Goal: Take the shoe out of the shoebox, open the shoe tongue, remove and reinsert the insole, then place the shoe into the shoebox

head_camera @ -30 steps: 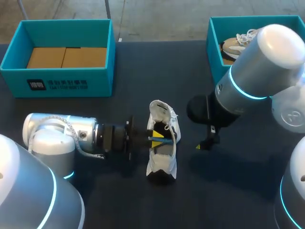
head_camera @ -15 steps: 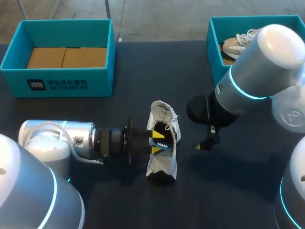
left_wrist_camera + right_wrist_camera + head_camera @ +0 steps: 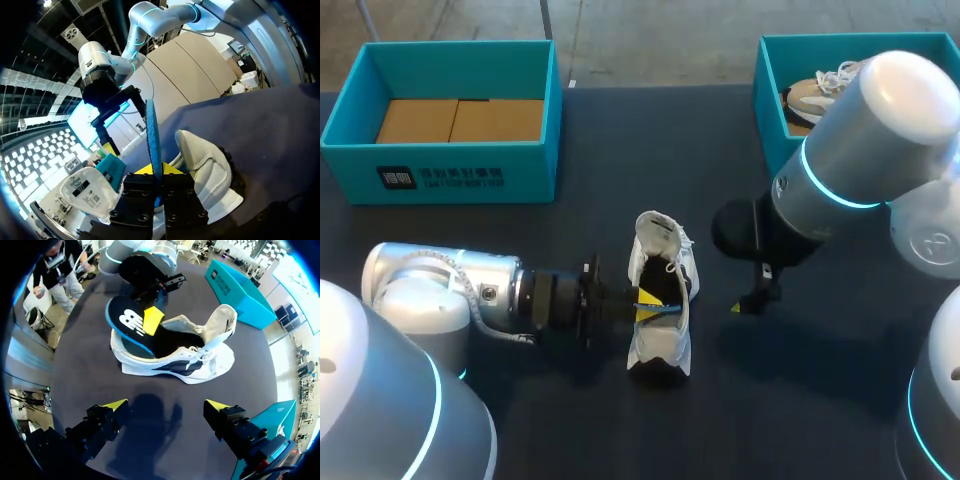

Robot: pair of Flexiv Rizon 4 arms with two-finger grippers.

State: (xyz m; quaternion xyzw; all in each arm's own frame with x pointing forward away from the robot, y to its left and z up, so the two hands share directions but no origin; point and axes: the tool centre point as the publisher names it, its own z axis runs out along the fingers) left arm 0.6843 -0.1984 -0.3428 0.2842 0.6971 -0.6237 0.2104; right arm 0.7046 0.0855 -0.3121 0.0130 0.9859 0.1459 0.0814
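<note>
Left wrist view: the left gripper [image 3: 156, 172] is clamped on the thin black, blue-edged foam insole [image 3: 153, 135], both yellow tips pressing its faces. The insole stands partly inside the white mesh sneaker [image 3: 660, 320], which lies on the dark table [image 3: 790, 400]. The right gripper [image 3: 166, 406] hangs just beside the sneaker, fingers spread wide, holding nothing.

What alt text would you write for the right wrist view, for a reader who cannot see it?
The left gripper holds a dark, blue-edged insole at the opening of a white shoe resting on the dark table. The right gripper hangs open before it, empty.
</note>
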